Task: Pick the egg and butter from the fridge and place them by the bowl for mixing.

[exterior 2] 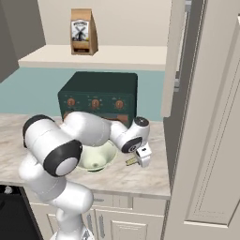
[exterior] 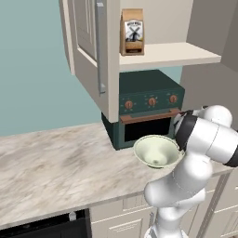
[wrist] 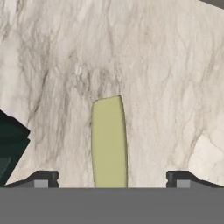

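Note:
A pale yellow stick of butter (wrist: 108, 144) lies flat on the marble counter (wrist: 175, 87), right under my gripper (wrist: 112, 180). The jaws stand wide open on either side of the stick and do not touch it. In the right base view the gripper (exterior 2: 137, 161) points down at the counter just right of the bowl (exterior 2: 98, 160), with the butter (exterior 2: 131, 161) showing as a yellow sliver beside it. The cream-white bowl (exterior: 155, 151) sits in front of the toaster oven and holds nothing. The egg and the fridge are out of view.
A dark green toaster oven (exterior: 146, 109) stands behind the bowl under a shelf with a brown paper bag (exterior: 132, 31). An open cream cupboard door (exterior: 88, 46) hangs to its left. A tall panelled cupboard (exterior 2: 211, 140) bounds the counter on the right.

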